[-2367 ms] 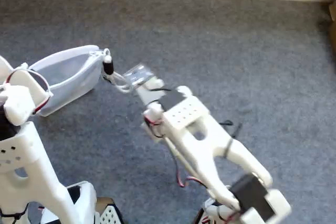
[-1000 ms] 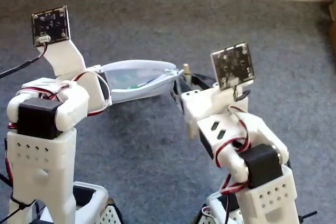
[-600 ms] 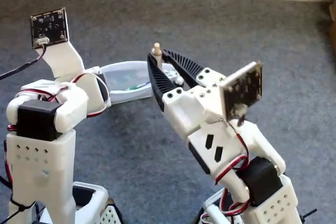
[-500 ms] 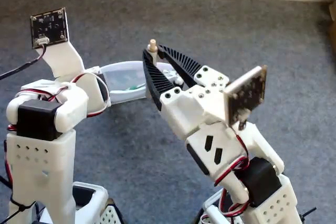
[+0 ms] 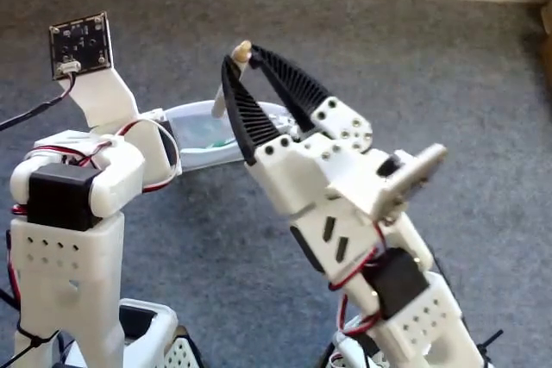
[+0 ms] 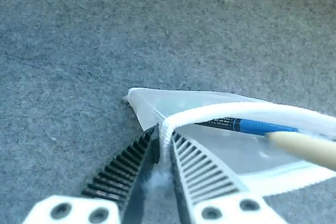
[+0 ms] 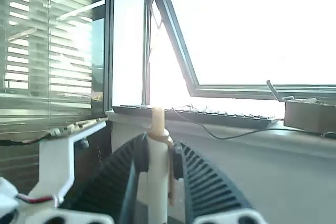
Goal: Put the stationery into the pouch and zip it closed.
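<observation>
The translucent white pouch (image 5: 203,131) lies on the grey carpet, with its rim (image 6: 220,113) lifted. My left gripper (image 6: 161,132) is shut on that rim at one end of the pouch. A blue pen (image 6: 257,126) lies inside. My right gripper (image 5: 240,58) is raised above the pouch with its black fingers pointing up, shut on a cream pen (image 7: 157,129) near the pen's end. The cream pen (image 5: 218,99) slants down toward the pouch, and its lower part (image 6: 304,149) hangs over the pouch's mouth. Something green (image 5: 217,141) shows through the pouch wall.
Grey carpet (image 5: 414,66) covers the table on all sides of the pouch. The left arm's camera board (image 5: 82,44) stands high at the left. A window and a cardboard box (image 7: 310,115) lie far off in the right wrist view.
In the last second the right gripper rose from the pouch's end and tipped upward, carrying the cream pen. The left arm and the pouch held still.
</observation>
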Controlling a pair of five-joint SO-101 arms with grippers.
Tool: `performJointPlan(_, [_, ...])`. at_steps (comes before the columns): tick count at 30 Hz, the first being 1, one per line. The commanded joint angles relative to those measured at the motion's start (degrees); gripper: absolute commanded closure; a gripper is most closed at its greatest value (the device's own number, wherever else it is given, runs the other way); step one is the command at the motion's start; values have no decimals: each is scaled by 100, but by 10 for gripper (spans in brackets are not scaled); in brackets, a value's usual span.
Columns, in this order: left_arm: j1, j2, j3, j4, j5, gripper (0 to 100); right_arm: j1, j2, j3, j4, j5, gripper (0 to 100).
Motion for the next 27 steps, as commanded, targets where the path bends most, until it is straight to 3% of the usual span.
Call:
performJointPlan(1, [-215,-13,4,-88,44,992,-22,-92,479,-391,-26,994])
performJointPlan(12, [-330,-13,4,-88,44,992,-31,-84,1991,-1068,-114,994])
performJointPlan(17, [-330,-13,13,-88,44,992,-22,-75,2334,-1165,-1196,994])
performJointPlan(27, [-330,-13,13,-79,44,992,-22,-66,2571,-1165,-932,993])
